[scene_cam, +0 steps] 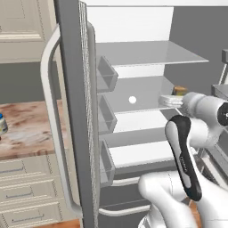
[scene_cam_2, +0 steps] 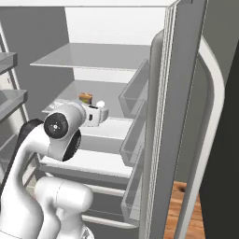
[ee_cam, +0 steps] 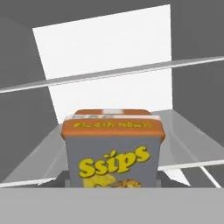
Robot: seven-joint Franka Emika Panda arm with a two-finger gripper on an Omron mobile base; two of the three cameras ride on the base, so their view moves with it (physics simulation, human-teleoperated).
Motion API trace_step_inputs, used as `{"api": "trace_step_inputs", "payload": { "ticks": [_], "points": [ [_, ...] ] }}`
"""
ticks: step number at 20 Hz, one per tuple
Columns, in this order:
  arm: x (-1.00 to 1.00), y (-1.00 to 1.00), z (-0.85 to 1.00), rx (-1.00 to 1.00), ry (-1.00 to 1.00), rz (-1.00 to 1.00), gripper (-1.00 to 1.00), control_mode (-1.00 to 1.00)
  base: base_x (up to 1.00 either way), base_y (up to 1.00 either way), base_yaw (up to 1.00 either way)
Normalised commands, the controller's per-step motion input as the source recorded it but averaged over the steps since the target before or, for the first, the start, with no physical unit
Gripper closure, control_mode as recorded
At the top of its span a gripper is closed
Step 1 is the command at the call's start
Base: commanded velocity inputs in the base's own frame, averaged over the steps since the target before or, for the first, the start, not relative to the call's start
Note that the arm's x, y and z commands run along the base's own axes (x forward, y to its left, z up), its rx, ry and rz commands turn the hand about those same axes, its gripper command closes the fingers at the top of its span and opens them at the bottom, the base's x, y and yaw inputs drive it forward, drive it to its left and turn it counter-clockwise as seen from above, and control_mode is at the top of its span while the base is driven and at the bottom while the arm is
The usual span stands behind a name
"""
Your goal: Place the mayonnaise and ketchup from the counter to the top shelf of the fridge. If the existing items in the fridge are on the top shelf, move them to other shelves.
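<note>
Step in hand, by judgement: clearing or re-shelving an existing fridge item, not yet the mayonnaise or ketchup. The gripper [scene_cam_2: 103, 112] reaches into the open fridge [scene_cam: 133, 26] at the level of the second shelf [scene_cam_2: 60, 108] down. In the hand view the jaws sit closed against the sides of a grey box [ee_cam: 113, 153], an orange-topped carton printed "Ssips" in yellow, upright and square to the camera. The box appears just over that middle shelf; contact underneath cannot be confirmed. The top shelf [scene_cam: 151, 55] above stands bare. Next move likely calls for setting the box down level, releasing, then withdrawing straight back. On the marble counter [scene_cam: 31, 129] at far left, a blue-and-white container [scene_cam: 2, 124] shows at the frame edge.
</note>
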Motion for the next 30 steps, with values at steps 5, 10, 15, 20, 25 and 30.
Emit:
{"api": "trace_step_inputs", "payload": {
  "ticks": [5,10,15,20,25,30],
  "points": [
    [1.0,0.09,-0.04,0.04,0.01,-0.11,1.0,-1.0,0.0,0.0,0.0],
    [0.89,-0.01,0.0,0.0,0.01,0.0,1.0,-1.0,0.0,0.0,0.0],
    [0.7,-0.18,-0.17,0.0,0.11,0.0,1.0,-1.0,0.0,0.0,0.0],
    [0.7,-0.02,-0.5,-0.02,0.24,0.0,1.0,-1.0,0.0,0.0,0.0],
    [0.78,0.0,-0.18,0.0,0.08,0.0,1.0,-1.0,0.0,0.0,0.0],
    [0.6,-0.13,-0.34,0.0,-0.04,0.0,1.0,-1.0,0.0,0.0,0.0]
  ]
}}
